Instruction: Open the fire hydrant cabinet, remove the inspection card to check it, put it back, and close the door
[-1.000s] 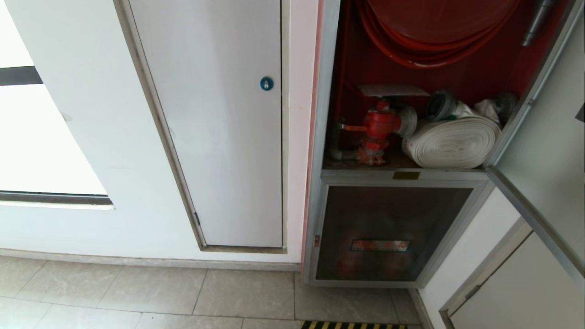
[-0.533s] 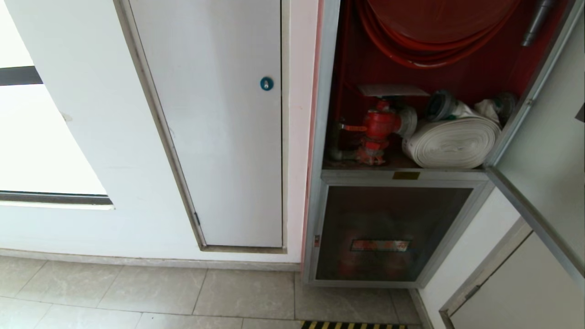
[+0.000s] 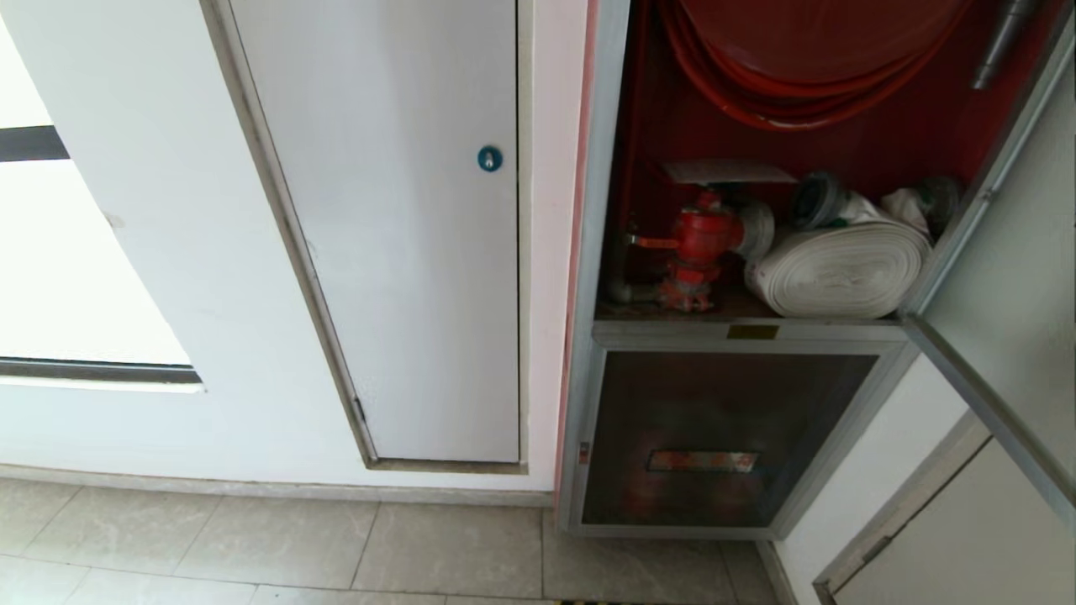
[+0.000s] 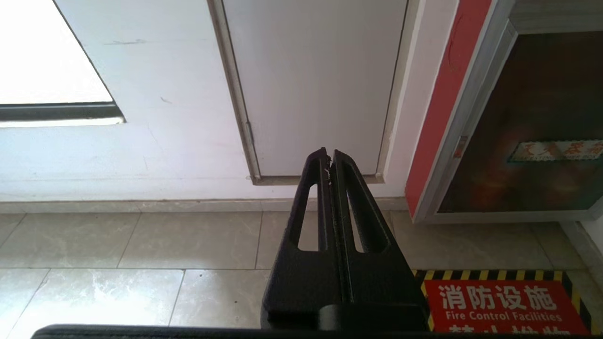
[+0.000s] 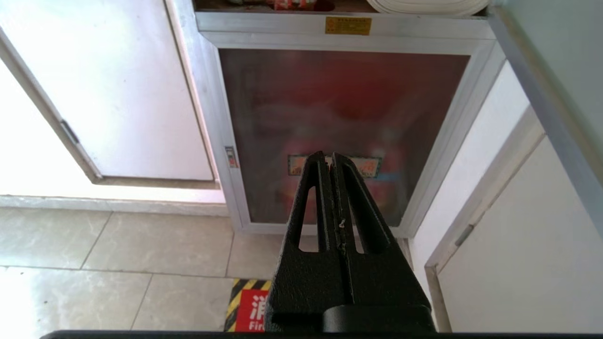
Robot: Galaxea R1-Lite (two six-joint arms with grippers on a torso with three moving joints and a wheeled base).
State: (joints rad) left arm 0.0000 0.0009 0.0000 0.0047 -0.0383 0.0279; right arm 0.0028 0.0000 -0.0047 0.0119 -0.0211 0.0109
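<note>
The fire hydrant cabinet (image 3: 598, 252) stands open, showing its red inside, the red hose reel (image 3: 807, 59), a red valve (image 3: 702, 239) and a white rolled hose (image 3: 841, 269). A pale flat sheet, the inspection card (image 3: 727, 171), lies on top of the valve; its print cannot be read. The door (image 3: 1009, 277) is swung out to the right, its silver frame edge (image 5: 541, 94) reaching towards me. My left gripper (image 4: 328, 155) is shut and empty, low over the floor in front of the white panel door. My right gripper (image 5: 328, 157) is shut and empty, facing the lower glass panel. Neither shows in the head view.
A plain white panel door with a blue round lock (image 3: 489, 158) is left of the cabinet. Below the open compartment is a smaller dark glass panel (image 3: 714, 437). A red floor sign with hazard stripes (image 4: 499, 306) lies on the tiles. Another white door (image 3: 967, 538) stands at the right.
The whole head view has shifted a little: everything sits slightly lower and larger, and the striped floor sign has slid out at the bottom. That is the camera moving; nothing in the cabinet changed.
</note>
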